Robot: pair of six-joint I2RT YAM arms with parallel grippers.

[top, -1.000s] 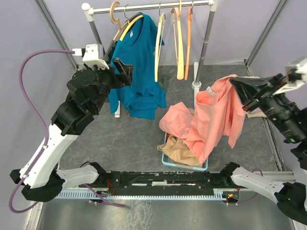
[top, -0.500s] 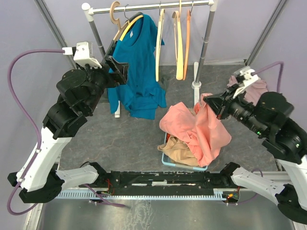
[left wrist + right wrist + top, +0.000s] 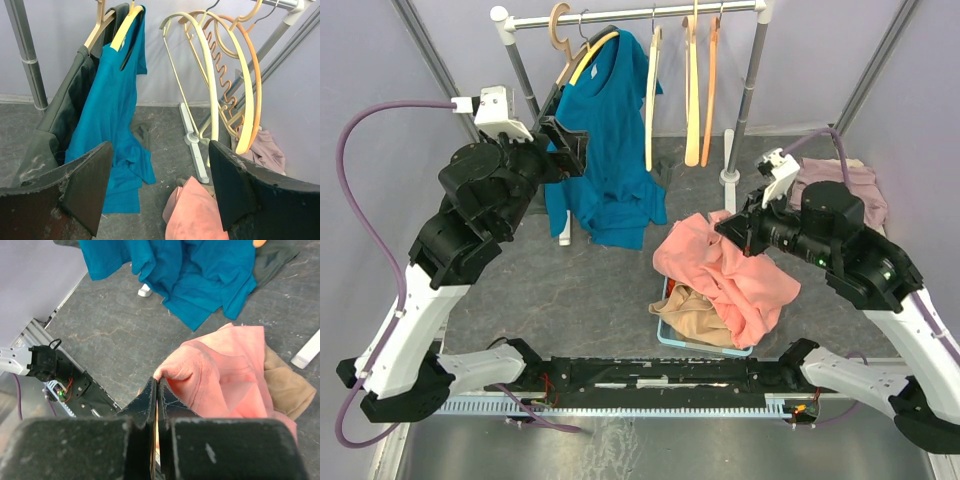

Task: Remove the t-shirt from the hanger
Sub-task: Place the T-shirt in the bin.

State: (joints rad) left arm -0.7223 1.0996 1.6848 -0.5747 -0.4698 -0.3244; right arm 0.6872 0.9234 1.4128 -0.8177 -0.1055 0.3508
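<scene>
Rack (image 3: 630, 14) fills the 12 o'clock end of the top view. Its rail runs close to the frame edge, and its foot is partly hidden behind the clothes.

At about 11 o'clock the teal t-shirt (image 3: 605, 130) hangs from the rail on a yellow hanger (image 3: 592, 55), with its lower hem bunched on the floor. A dark garment (image 3: 60, 115) on a wooden hanger sits behind it at 9 o'clock in the left wrist view. From above it is mostly covered, and its shape is hard to make out. Bare cream and orange hangers (image 3: 695, 90) crowd together at 12 o'clock, overlapping so that their count is uncertain.

The pink shirt (image 3: 730, 280) lies heaped near the centre, draped over a light blue bin (image 3: 705, 347). Only the near rim of the bin shows. A tan garment (image 3: 690, 315) peeks from under the heap at its 7 o'clock. A mauve garment (image 3: 855, 180) lies at 3 o'clock, half hidden by the right arm.

The left gripper (image 3: 570, 145) hovers just at 9 o'clock of the teal t-shirt. Its jaws are wide apart, with nothing between them.

The right gripper (image 3: 156, 382) is at the 1 o'clock edge of the pink heap. Its jaws are pressed together, pinching a raised fold of the pink shirt, and the pinched edge itself is hidden by the fingers.
</scene>
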